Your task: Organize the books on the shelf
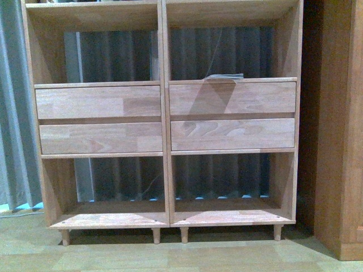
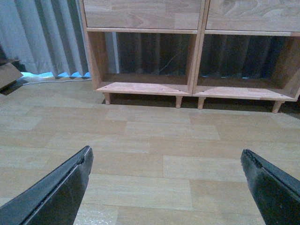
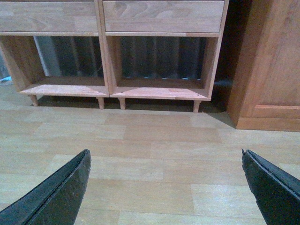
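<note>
The light wooden shelf (image 1: 165,119) fills the front view, with open compartments above and below its drawer fronts. A thin pale book (image 1: 224,76) lies flat in the upper right compartment, on the board above the right drawers; only its front edge shows. Neither arm appears in the front view. In the left wrist view my left gripper (image 2: 166,159) hangs open over bare wood floor, facing the shelf's (image 2: 197,61) lower compartments. My right gripper (image 3: 165,158) is open too, above the floor in front of the shelf's (image 3: 105,51) bottom row. Nothing sits between either pair of fingers.
A darker brown cabinet (image 1: 340,130) stands right of the shelf, also seen in the right wrist view as the cabinet (image 3: 272,65). Grey curtains (image 1: 14,113) hang behind and to the left. A cardboard piece (image 2: 7,75) lies on the floor at far left. A cable hangs behind the shelf.
</note>
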Controlling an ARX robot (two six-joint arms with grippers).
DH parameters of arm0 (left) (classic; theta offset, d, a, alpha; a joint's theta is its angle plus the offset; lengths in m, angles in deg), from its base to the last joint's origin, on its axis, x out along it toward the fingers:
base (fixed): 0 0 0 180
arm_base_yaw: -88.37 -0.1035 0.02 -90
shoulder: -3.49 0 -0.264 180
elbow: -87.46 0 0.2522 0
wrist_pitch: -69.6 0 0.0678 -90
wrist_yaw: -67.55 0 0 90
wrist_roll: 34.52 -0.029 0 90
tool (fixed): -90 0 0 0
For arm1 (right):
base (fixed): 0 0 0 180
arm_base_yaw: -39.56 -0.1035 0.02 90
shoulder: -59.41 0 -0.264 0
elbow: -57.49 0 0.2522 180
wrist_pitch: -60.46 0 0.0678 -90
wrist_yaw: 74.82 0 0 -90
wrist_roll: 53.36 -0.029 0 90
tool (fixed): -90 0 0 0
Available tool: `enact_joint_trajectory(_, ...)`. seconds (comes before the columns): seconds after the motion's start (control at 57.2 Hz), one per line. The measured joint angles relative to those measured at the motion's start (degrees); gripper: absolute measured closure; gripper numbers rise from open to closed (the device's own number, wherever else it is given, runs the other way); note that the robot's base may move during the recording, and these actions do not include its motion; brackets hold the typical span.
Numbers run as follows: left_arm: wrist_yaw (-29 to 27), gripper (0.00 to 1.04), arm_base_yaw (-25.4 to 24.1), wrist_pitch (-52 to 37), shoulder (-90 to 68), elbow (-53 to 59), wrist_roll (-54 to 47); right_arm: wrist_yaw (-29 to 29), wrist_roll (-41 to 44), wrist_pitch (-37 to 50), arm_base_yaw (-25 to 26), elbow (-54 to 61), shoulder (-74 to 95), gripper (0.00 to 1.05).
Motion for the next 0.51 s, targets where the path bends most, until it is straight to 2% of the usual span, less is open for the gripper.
enact_joint_trajectory(0.507, 0.0, 0.07, 0.0, 0.0, 0.0, 0.0, 0.0, 0.0, 0.0, 0.0, 0.0, 0.0, 0.0, 0.07)
